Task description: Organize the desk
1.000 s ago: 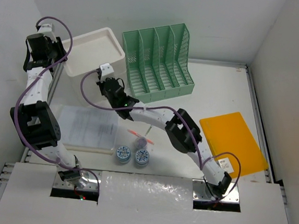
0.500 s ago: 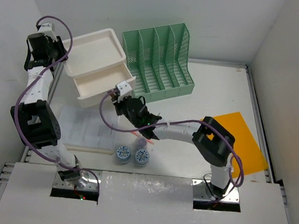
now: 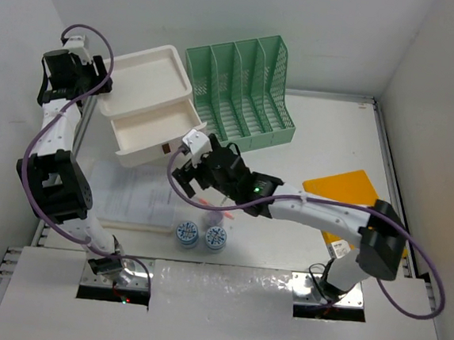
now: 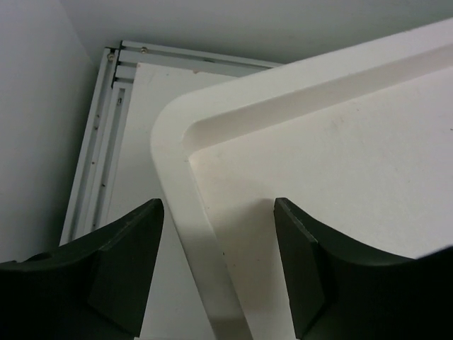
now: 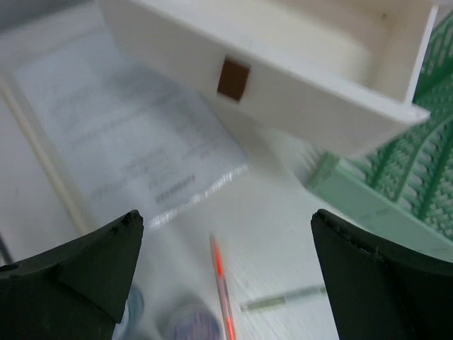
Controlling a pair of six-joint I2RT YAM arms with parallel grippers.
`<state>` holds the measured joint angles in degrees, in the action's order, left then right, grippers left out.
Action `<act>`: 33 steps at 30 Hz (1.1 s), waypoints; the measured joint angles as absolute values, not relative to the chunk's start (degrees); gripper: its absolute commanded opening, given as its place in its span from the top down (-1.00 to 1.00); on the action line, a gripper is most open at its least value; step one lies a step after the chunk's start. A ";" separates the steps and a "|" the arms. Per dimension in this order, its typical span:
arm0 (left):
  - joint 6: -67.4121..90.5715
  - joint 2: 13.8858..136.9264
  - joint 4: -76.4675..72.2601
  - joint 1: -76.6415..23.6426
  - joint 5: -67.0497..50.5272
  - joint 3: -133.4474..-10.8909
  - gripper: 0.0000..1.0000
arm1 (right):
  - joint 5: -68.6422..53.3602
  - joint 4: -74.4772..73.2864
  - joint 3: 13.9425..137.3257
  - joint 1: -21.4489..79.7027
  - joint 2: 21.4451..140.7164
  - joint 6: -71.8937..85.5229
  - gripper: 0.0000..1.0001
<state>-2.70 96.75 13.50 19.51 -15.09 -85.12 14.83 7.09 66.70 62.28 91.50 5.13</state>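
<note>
The white desk (image 3: 334,132) lies under everything, with a drawer box (image 3: 144,71) at its far left corner, where the left gripper (image 4: 216,205) has its jaws apart astride the box's top rim, while the right gripper (image 5: 226,216) hangs with jaws wide and empty facing the open drawer (image 3: 147,127).

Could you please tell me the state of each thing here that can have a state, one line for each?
Drawer: pulled out, looks empty.
Rack: upright, slots empty.
Left gripper: open, astride the rim of the box.
Right gripper: open, holding nothing.
Folder: lying flat, partly under the right arm.
Pen: lying on the desk.
</note>
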 measured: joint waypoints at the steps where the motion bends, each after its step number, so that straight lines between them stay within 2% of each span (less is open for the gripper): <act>1: -2.90 96.75 13.74 19.49 -15.68 -85.17 -0.27 | 14.24 3.51 66.52 62.28 89.58 4.38 -0.98; 5: -3.88 96.73 16.08 19.49 -18.04 -86.06 -0.37 | 11.77 -9.52 60.05 62.48 81.73 3.49 -0.98; 12: -7.35 95.00 23.14 19.49 -20.78 -87.42 -0.48 | 7.22 -17.41 48.69 66.39 80.97 5.65 -0.98; 20: -11.88 88.90 31.79 19.49 -23.53 -86.13 -0.52 | 2.94 -15.70 48.45 69.89 82.21 5.93 -0.98; 26: -13.91 85.49 35.16 19.42 -26.15 -86.11 -0.54 | 2.85 -15.20 49.15 69.89 89.08 6.11 -0.95; 29: -14.66 84.58 36.99 19.20 -27.88 -86.11 -0.54 | 2.76 -15.27 49.23 69.87 91.29 6.24 -0.62; 30: -14.79 84.25 37.50 19.18 -28.51 -86.11 -0.55 | 2.72 -15.14 49.23 69.87 91.59 6.37 -0.30; 32: -15.07 83.53 38.65 19.11 -29.78 -86.11 -0.55 | 2.46 -14.94 49.21 69.89 91.72 6.55 0.10; 33: -15.18 83.15 39.20 19.11 -30.28 -86.11 -0.56 | 2.46 -14.72 49.23 69.89 91.70 6.81 0.43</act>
<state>-15.18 83.15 39.20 19.11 -30.28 -86.11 2.46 -14.72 49.23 69.89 91.70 6.81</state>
